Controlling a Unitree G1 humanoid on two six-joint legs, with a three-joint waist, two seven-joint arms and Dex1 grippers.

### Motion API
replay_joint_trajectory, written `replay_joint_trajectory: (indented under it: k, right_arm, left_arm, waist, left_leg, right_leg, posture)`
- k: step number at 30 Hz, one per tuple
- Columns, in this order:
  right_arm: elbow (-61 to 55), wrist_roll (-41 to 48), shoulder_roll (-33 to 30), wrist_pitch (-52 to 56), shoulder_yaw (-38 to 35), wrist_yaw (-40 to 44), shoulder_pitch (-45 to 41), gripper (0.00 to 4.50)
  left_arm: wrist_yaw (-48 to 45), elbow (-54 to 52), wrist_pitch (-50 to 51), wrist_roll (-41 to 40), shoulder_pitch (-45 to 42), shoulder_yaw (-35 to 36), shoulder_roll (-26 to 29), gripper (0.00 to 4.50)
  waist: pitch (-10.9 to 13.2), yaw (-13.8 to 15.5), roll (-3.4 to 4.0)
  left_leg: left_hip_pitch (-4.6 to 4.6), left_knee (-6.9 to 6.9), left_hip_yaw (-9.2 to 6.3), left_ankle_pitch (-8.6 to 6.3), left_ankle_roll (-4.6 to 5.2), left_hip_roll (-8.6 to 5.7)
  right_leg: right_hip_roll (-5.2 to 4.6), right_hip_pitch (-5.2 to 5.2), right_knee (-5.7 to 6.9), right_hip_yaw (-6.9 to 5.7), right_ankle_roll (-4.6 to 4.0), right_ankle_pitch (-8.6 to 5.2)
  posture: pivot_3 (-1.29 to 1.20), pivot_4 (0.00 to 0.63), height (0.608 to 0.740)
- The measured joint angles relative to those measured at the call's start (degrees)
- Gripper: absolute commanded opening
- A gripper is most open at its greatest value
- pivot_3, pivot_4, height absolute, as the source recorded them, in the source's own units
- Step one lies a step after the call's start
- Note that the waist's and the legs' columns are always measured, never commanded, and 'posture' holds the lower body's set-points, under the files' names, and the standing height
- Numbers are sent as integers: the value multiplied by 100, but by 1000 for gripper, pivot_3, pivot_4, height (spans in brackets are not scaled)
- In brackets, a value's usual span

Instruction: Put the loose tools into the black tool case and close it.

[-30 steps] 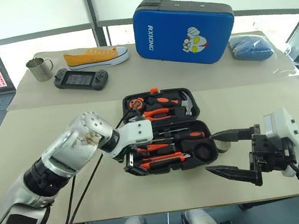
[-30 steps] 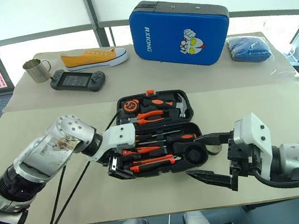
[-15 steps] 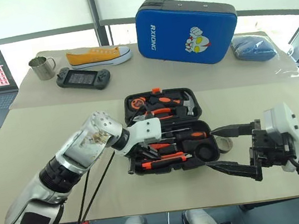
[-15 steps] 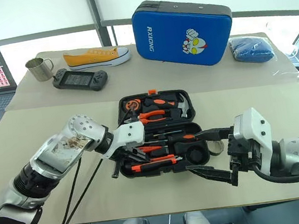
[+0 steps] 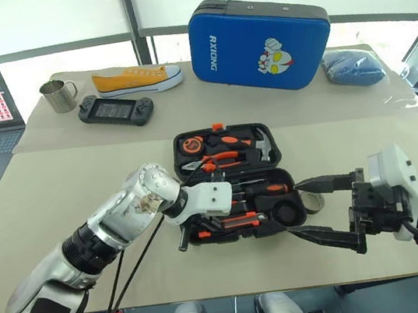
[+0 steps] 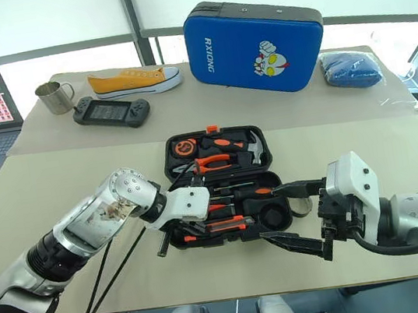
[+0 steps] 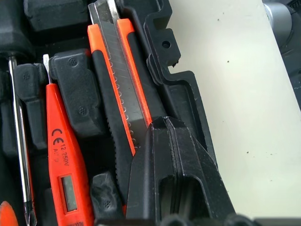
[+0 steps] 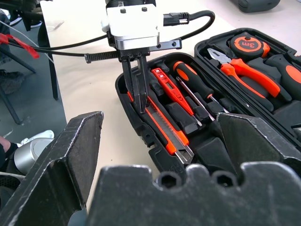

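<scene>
Head view: the black tool case (image 5: 237, 184) lies open on the bench (image 5: 78, 176), left gripper (image 6: 174, 228) down at its near-left corner, right gripper (image 5: 323, 210) spread wide beside the case, empty. Left wrist view: fingers (image 7: 176, 183) pressed together, tips on the utility knife (image 7: 120, 84) in its slot, slim orange screwdriver (image 7: 63, 165) alongside. Right wrist view: same closed fingers on the knife.

I see the black tool case (image 5: 233, 184) lying open on the table (image 5: 57, 195); my left gripper (image 5: 197, 233) reaches into its near-left corner, fingers closed; my right gripper (image 5: 319, 211) hangs spread wide beside the case's right end.
</scene>
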Motion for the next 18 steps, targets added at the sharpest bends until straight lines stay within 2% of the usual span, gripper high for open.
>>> replay_joint_trajectory:
  k: [3, 6, 10, 12, 14, 15, 16, 18]
  right_arm:
    - [1, -1, 0, 7, 0, -3, -12, 4500]
    - [1, -59, 0, 9, -60, 1, 158, 4500]
    - [209, -343, 143, 7, -649, 67, 972, 4500]
    - [385, -455, 289, 4, -1050, 169, 1422, 4500]
    - [641, -606, 456, -13, -1530, 359, 1980, 4500]
    - [777, -731, 549, -56, -1808, 535, 2319, 4500]
    - [830, -773, 584, -84, -1914, 596, 2434, 4500]
    - [1075, -1023, 615, -238, -2271, 948, 2898, 4500]
  left_arm:
    - [31, 50, -47, 58, 19, 31, -72, 32]
    - [179, 369, 153, -76, 19, 364, -225, 32]
    - [274, 516, 281, -860, 47, 1706, -330, 1009]
    - [180, 507, 289, -1309, 78, 2305, -268, 1764]
    - [-16, 518, 273, -1679, 250, 2893, 17, 2258]
    - [-108, 535, 238, -1839, 385, 3157, 171, 2771]
    - [-148, 536, 228, -1900, 444, 3240, 228, 2935]
    - [-258, 538, 171, -2092, 649, 3493, 434, 3643]
  waist:
    - [-1, 18, 0]
    - [0, 30, -1]
    - [0, 11, -1]
    - [0, 6, 0]
    - [-1, -5, 3]
    - [-2, -15, 4]
    - [-4, -15, 8]
    - [-4, -11, 8]
  left_leg:
    - [8, 1, 0, 0, 0, -2]
    - [-7, 7, -3, 1, 1, -1]
    - [-18, 7, -5, -1, 4, -1]
    - [-18, 7, -5, -2, 5, 0]
    - [-14, 4, -4, -2, 5, 0]
    - [-12, 4, -2, -2, 5, 2]
    - [-11, 4, -2, -2, 5, 1]
    - [-6, 5, 0, -2, 5, 2]
  right_leg:
    - [-1, 9, 0, 0, 1, 0]
    - [-1, 0, 1, 0, 3, 1]
    - [-2, -10, -1, 0, 6, -1]
    - [-2, -10, -1, -1, 6, -1]
    - [-1, -8, -1, 0, 6, -3]
    - [-1, -7, 0, 1, 5, -3]
    - [-1, -5, 0, 1, 5, -3]
    - [-1, -1, 0, 1, 6, -3]
  posture:
    - [0, 150, 740]
    - [0, 150, 740]
    - [0, 150, 740]
    - [0, 150, 740]
    - [0, 150, 740]
    - [0, 150, 740]
    - [0, 150, 740]
    - [0, 150, 740]
